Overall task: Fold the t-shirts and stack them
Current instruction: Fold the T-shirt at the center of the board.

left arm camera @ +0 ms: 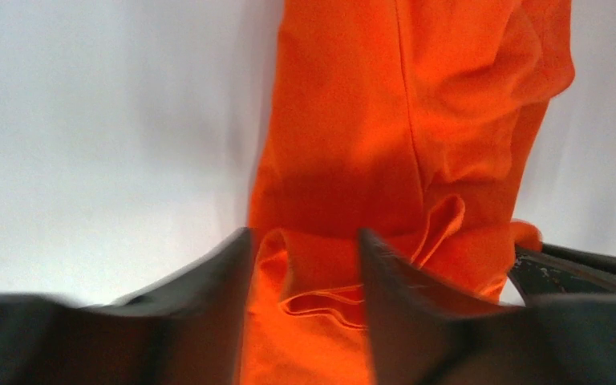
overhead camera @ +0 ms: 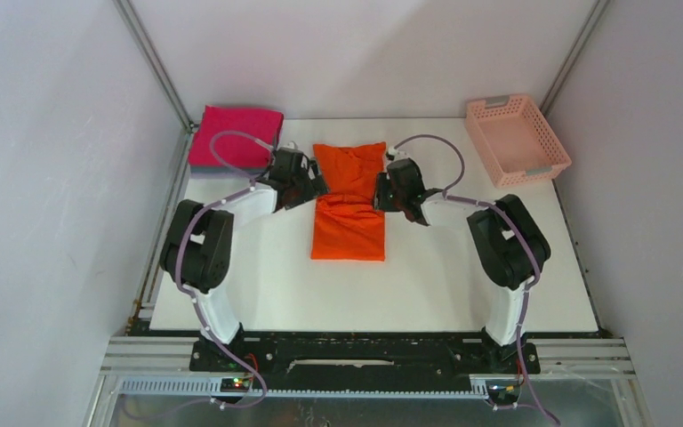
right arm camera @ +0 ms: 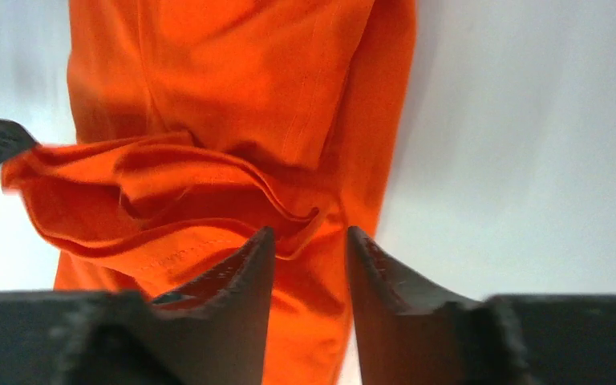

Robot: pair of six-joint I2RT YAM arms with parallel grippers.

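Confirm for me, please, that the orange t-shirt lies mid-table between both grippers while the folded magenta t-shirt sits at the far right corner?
Not quite: the magenta t-shirt sits at the far left corner, as the top external view shows; the far right corner holds the pink basket. The orange t-shirt does lie mid-table between the left gripper and the right gripper.

The tee [overhead camera: 349, 200] is plain bright orange. The folded shirt [overhead camera: 236, 133] is magenta-pink. The basket [overhead camera: 516, 138] is pale pink, a lattice of holes. The table [overhead camera: 365, 285] is white; the arms [overhead camera: 200, 245] are black and white.
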